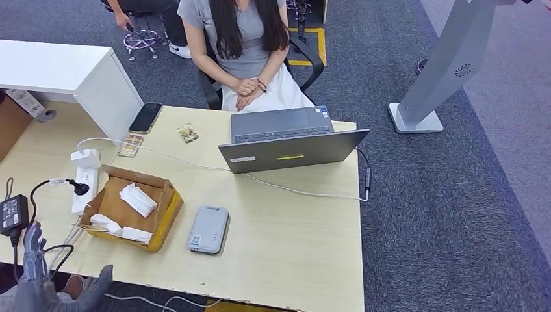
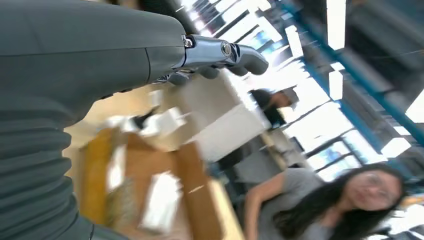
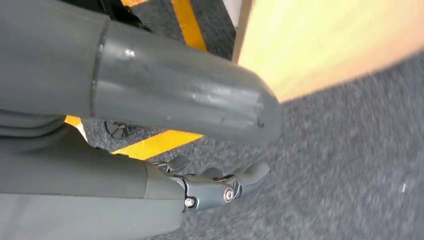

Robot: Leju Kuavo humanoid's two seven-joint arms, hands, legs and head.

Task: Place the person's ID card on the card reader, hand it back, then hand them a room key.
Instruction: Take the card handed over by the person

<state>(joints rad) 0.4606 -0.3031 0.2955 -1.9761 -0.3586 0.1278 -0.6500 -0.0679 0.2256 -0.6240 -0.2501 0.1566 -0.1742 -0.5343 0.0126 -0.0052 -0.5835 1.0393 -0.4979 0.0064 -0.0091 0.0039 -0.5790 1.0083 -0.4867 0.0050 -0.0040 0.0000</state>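
The grey card reader (image 1: 208, 229) lies flat on the wooden table (image 1: 292, 247), near its front edge. To its left stands an open cardboard box (image 1: 162, 214) with white cards or papers (image 1: 137, 199) in it. A small patterned card (image 1: 130, 145) lies further back by a dark phone (image 1: 145, 117). My left hand (image 1: 52, 285) is raised at the table's front left corner, fingers apart and holding nothing; in the blurred left wrist view the left hand (image 2: 220, 54) is beside the box (image 2: 190, 200). My right hand (image 3: 215, 186) hangs beside the table over carpet, empty.
A person (image 1: 243, 39) sits across the table with both hands in their lap. An open laptop (image 1: 292, 140) stands in front of them, its cable running across the table. A power strip (image 1: 84, 179) and a black adapter (image 1: 13, 214) lie at the left. A white cabinet (image 1: 65, 71) stands at the back left.
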